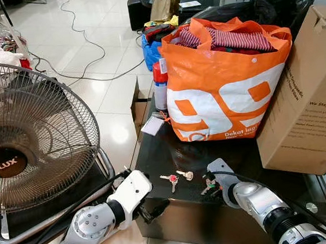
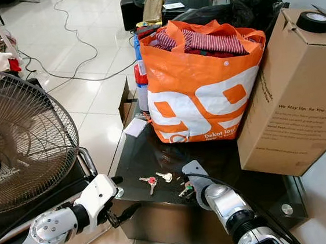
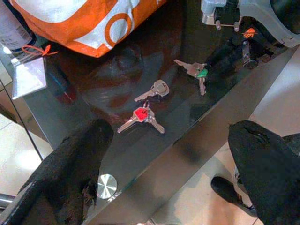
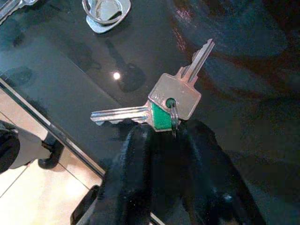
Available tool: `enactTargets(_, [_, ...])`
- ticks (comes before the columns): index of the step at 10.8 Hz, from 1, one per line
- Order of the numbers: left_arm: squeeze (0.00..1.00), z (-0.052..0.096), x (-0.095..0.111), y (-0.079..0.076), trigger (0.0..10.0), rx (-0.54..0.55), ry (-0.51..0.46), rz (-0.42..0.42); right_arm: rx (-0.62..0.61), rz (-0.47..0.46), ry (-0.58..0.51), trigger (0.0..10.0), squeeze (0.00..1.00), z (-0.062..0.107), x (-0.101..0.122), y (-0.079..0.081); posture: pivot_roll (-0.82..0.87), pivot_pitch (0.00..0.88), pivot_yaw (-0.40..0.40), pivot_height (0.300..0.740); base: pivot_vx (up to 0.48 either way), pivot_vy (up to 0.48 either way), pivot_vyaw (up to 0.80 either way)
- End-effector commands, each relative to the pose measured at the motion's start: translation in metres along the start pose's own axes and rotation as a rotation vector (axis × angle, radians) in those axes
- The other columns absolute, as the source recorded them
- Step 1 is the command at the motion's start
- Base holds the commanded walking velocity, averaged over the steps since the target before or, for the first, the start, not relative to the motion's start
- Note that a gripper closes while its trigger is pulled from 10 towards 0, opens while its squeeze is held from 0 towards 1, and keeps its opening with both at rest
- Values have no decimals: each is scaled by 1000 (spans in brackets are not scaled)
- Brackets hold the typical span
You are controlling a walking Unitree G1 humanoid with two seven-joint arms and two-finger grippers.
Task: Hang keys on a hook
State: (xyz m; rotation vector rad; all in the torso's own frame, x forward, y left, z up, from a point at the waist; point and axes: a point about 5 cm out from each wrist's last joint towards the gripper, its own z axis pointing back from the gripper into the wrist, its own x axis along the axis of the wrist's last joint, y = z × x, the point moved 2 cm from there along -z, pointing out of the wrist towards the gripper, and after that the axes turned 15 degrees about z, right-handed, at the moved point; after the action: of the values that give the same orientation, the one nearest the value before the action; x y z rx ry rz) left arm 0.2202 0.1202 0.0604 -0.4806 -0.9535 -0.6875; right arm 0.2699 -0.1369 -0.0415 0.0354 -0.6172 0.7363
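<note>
A bunch of keys with a green head (image 4: 161,115) lies on the black glass table (image 1: 172,150) near its front edge. My right gripper (image 4: 166,131) is a little open around this bunch at the ring, its fingers (image 1: 212,188) low over the glass. To the left lie a red-headed key pair (image 1: 172,180) and a silver key (image 1: 186,175), both also in the left wrist view (image 3: 142,115). My left gripper (image 3: 168,133) hangs open just off the table's front edge (image 1: 141,193), left of and below the red keys, holding nothing.
A full orange bag (image 1: 223,86) and a big cardboard box (image 1: 312,100) stand behind the keys. A spray can (image 1: 160,87) and a white tag (image 1: 151,125) sit at the table's left. A floor fan (image 1: 24,136) is close on the left. Cables cross the tiled floor (image 1: 86,60).
</note>
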Motion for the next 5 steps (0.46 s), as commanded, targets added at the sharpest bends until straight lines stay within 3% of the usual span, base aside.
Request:
enactTargets(1, [0, -1, -2, 1, 10000, -6, 12, -4, -7, -11, 3, 0, 0, 0, -1, -4, -151, 0, -7, 740, 0, 0, 0])
enactTargets(3, [0, -2, -5, 3, 10000, -4, 17, -4, -12, -6, -6, 275, 0, 0, 0, -5, -151, 0, -7, 740, 0, 0, 0])
enactTargets(4, [0, -3, -6, 3, 10000, -3, 17, -5, -21, 10, 2, 10000, 0, 1, 0, -7, -150, 0, -9, 740, 0, 0, 0])
enactTargets(5, [0, -4, -6, 3, 10000, -3, 16, -6, 15, -9, -5, 10000, 380, 1, 0, -4, -151, 0, -9, 740, 0, 0, 0])
